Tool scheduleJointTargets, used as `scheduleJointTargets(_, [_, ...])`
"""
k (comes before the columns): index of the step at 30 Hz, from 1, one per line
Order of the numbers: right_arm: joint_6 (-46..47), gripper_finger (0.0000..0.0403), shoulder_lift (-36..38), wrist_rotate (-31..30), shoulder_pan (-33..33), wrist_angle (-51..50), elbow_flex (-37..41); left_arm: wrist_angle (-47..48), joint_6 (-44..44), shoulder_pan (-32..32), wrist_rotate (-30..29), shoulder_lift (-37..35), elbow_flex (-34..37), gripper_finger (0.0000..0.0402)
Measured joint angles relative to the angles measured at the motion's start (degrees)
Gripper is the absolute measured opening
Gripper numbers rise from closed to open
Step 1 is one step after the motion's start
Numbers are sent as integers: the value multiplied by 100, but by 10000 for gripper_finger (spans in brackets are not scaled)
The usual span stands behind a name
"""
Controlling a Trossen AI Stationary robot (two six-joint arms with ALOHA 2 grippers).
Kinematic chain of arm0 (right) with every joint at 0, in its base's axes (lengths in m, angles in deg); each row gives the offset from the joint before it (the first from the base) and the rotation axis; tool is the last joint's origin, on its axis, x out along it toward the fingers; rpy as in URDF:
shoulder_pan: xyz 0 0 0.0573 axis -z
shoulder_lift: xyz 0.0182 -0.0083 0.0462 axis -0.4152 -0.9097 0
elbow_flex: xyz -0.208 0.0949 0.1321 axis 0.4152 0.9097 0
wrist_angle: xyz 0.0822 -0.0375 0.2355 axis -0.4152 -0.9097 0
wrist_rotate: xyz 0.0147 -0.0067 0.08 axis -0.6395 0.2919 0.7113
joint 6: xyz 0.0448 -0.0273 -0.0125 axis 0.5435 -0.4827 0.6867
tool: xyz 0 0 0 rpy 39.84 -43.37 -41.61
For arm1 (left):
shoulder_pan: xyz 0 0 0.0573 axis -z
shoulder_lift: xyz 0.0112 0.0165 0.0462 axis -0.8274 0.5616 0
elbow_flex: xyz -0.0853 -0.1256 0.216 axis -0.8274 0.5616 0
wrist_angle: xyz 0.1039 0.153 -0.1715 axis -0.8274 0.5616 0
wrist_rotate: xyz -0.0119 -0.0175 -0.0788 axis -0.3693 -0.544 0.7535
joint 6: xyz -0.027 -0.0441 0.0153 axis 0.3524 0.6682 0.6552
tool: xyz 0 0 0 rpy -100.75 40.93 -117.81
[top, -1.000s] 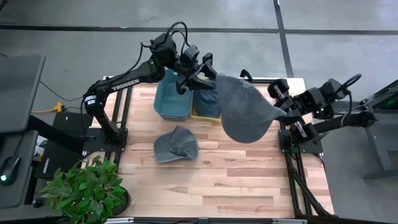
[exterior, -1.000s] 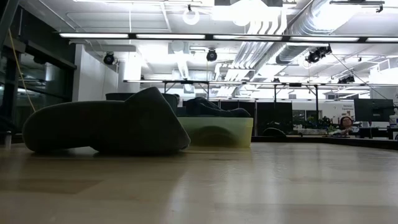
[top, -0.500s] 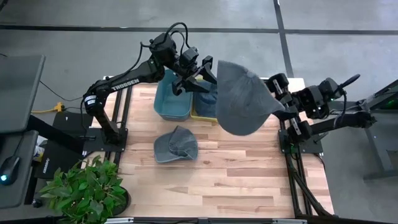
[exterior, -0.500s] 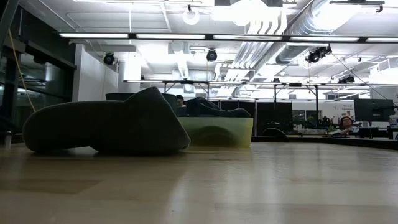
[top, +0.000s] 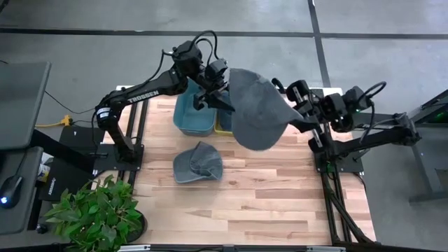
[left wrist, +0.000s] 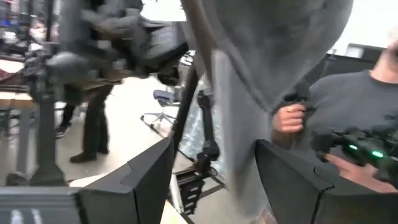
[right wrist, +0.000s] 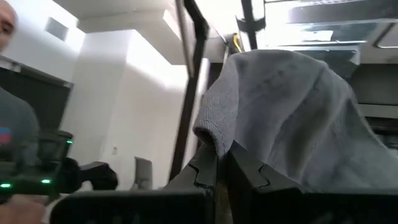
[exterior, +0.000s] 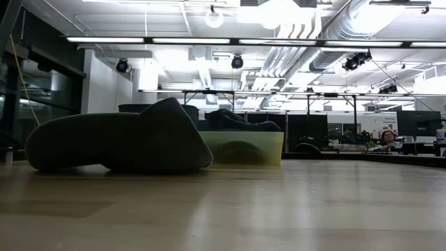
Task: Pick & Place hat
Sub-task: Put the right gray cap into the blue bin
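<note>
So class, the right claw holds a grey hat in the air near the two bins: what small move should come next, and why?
Probably carry the grey hat a little farther into the open left claw, so that claw can take it over. The right claw grips it in the air above the bins, and the left claw is open beside it.

held hat (top: 254, 109): plain grey
hat on the desk (top: 197, 162): grey-blue
desk (top: 266, 199): pale wood planks
left bin (top: 192, 119): teal blue
bin beside it (exterior: 242, 147): pale yellow-green
plant (top: 98, 212): green
arms: black
</note>
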Motion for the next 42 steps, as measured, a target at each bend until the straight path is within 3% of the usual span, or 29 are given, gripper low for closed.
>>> scheduleJointTargets(6, [46, 7, 1, -40, 242, -32, 0, -3, 19, 12, 48, -6, -2, 223])
scheduleJointTargets(10, [139, 7, 0, -25, 424, -273, 0, -2, 20, 8, 101, -6, -2, 197])
scheduleJointTargets(21, [195, 7, 33, -113, 678, -445, 0, -33, -59, 4, 317, -15, -7, 14])
scheduleJointTargets(28, [343, 35, 64, -264, 788, -482, 0, -19, -87, -1, 182, -13, -7, 8])
scheduleJointTargets(34, [544, 85, 193, -652, 786, -712, 9, 1, -78, -2, -5, -1, -7, 6])
scheduleJointTargets(42, [649, 154, 594, -558, 779, -728, 9, 5, -74, -5, -191, -1, -7, 6])
